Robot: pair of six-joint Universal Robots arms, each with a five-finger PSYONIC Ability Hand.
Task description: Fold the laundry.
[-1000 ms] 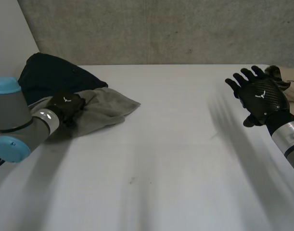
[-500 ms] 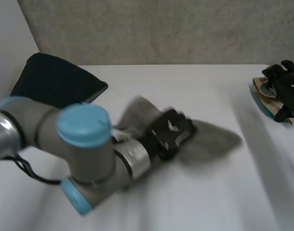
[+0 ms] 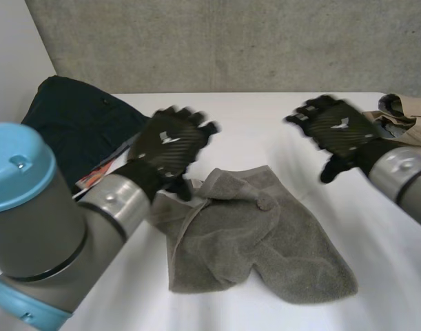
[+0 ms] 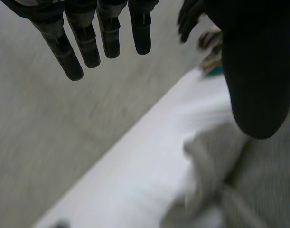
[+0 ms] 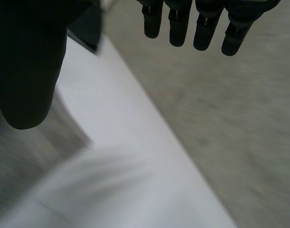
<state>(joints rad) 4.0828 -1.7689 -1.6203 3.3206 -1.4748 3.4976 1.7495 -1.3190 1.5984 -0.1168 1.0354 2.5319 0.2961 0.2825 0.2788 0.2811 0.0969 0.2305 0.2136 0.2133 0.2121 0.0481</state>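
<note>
Since half a second ago the grey towel point(image 3: 258, 238) has left the left hand point(image 3: 170, 143) and now lies crumpled and partly doubled over at the middle of the white counter point(image 3: 251, 114). The right hand point(image 3: 337, 127) has also come in from the far right edge. At ten o'clock from the towel, a dark garment point(image 3: 79, 127) is heaped in the counter's far left corner, with the concrete wall point(image 3: 231, 41) behind it. The left arm point(image 3: 38, 227) reaches in from seven o'clock. Its hand sits over the towel's ten-o'clock corner, palm down, fingers point(image 4: 90, 40) straight and spread, grasping nothing. In the left wrist view the thumb point(image 4: 258, 71) hangs above the rumpled cloth point(image 4: 258, 185), and the concrete wall shows beneath the fingers. The towel spreads from its bunched upper edge down toward five o'clock. At one o'clock from it the right hand is raised off the counter. Its fingers point(image 5: 204, 23) are released and straight, its thumb point(image 5: 28, 61) is apart from them, and it holds nothing. A beige garment point(image 3: 410, 117) lies just behind that hand, at two o'clock on the counter's far right edge.
</note>
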